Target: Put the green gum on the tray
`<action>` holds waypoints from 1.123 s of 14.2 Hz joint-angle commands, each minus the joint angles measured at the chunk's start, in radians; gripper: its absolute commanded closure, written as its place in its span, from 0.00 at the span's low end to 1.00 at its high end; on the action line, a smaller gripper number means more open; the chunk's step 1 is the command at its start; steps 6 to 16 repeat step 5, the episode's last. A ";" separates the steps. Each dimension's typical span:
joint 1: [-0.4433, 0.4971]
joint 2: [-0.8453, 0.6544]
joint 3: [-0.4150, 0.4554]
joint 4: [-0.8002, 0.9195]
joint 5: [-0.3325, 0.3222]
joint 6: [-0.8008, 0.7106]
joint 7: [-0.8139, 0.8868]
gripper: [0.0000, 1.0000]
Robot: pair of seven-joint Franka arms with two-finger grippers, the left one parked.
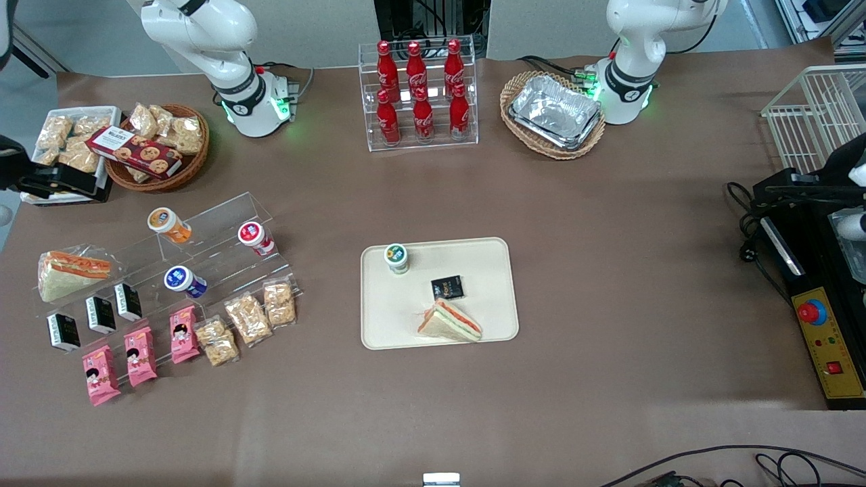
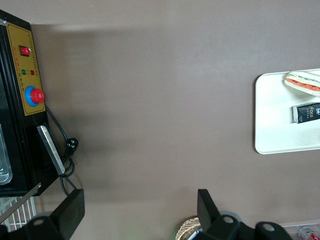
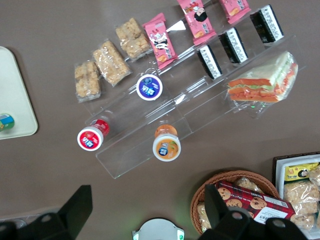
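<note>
The green gum (image 1: 396,258), a small white bottle with a green-rimmed lid, stands upright on the cream tray (image 1: 487,270), at the tray corner farthest from the front camera toward the working arm's end. It also shows in the right wrist view (image 3: 5,121), on the tray (image 3: 20,95). The tray's edge shows in the left wrist view (image 2: 272,130). My gripper (image 1: 64,182) (image 3: 147,210) is open and empty. It is raised at the working arm's end of the table, over the white snack bin, well away from the tray.
A sandwich (image 1: 449,320) and a black packet (image 1: 446,287) also lie on the tray. Orange-lidded (image 1: 168,224), red-lidded (image 1: 254,237) and blue-lidded (image 1: 183,281) bottles sit on a clear stand. A wicker cookie basket (image 1: 155,149), cola rack (image 1: 419,91) and foil trays (image 1: 555,111) stand farther back.
</note>
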 commanded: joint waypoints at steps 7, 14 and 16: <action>0.097 0.010 -0.087 -0.002 0.011 -0.013 -0.002 0.00; 0.097 0.010 -0.087 -0.002 0.011 -0.013 -0.002 0.00; 0.097 0.010 -0.087 -0.002 0.011 -0.013 -0.002 0.00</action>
